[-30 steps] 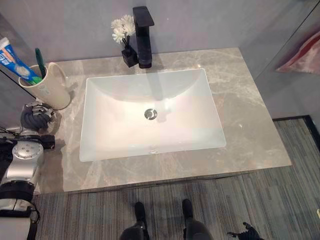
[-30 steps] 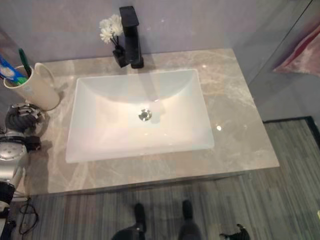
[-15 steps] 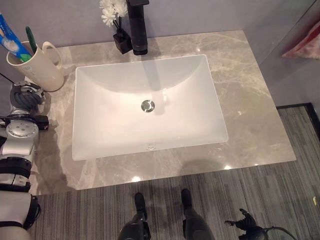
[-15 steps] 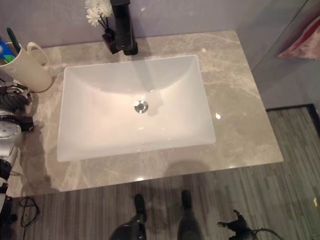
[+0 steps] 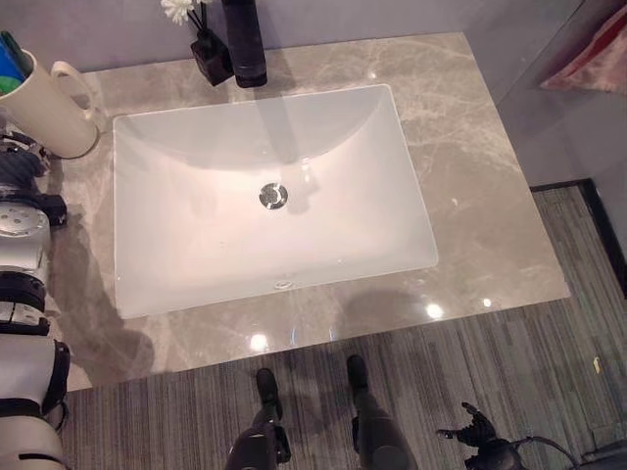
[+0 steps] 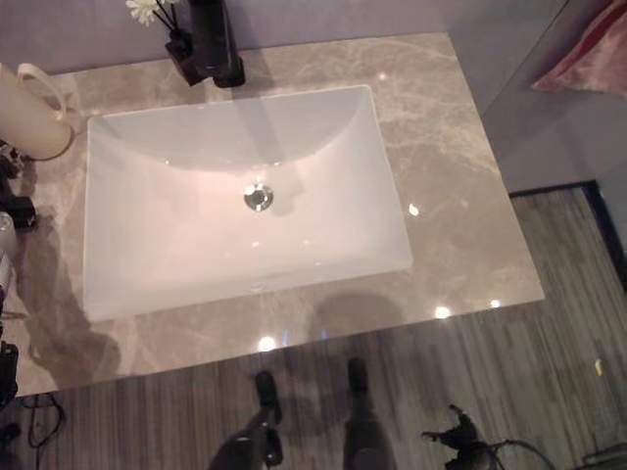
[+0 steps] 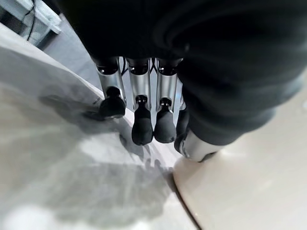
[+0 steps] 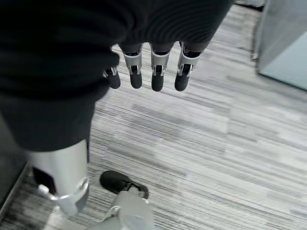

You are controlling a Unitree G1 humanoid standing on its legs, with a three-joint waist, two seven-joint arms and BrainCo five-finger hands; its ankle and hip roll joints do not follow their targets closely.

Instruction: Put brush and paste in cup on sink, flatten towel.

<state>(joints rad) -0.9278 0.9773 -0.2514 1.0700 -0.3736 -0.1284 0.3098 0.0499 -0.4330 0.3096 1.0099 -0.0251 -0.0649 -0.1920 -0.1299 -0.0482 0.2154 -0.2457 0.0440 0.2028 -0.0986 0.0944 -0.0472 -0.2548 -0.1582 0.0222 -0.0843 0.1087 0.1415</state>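
A cream cup [image 5: 44,113] with a handle stands on the marble counter [image 5: 470,196] at the back left corner, left of the white sink [image 5: 265,196]. A blue toothpaste tube [image 5: 8,67] and a green brush [image 5: 17,46] stick out of the cup at the view's edge. My left hand [image 5: 16,168] rests on the counter just in front of the cup. Its fingers [image 7: 142,127] hang relaxed beside the cup's base [image 7: 249,182] and hold nothing. My right hand [image 5: 478,433] hangs low over the floor, its fingers [image 8: 157,76] straight and empty. A pink towel [image 5: 600,61] shows at the upper right.
A black tap [image 5: 245,44] and a small black vase of white flowers [image 5: 201,44] stand behind the sink. The counter's right side is bare marble. Grey striped carpet [image 5: 549,372] lies in front of the counter.
The camera has shifted, so the whole scene slid up and to the left. The cup and my left hand have moved toward the back of the counter; my right hand stays low.
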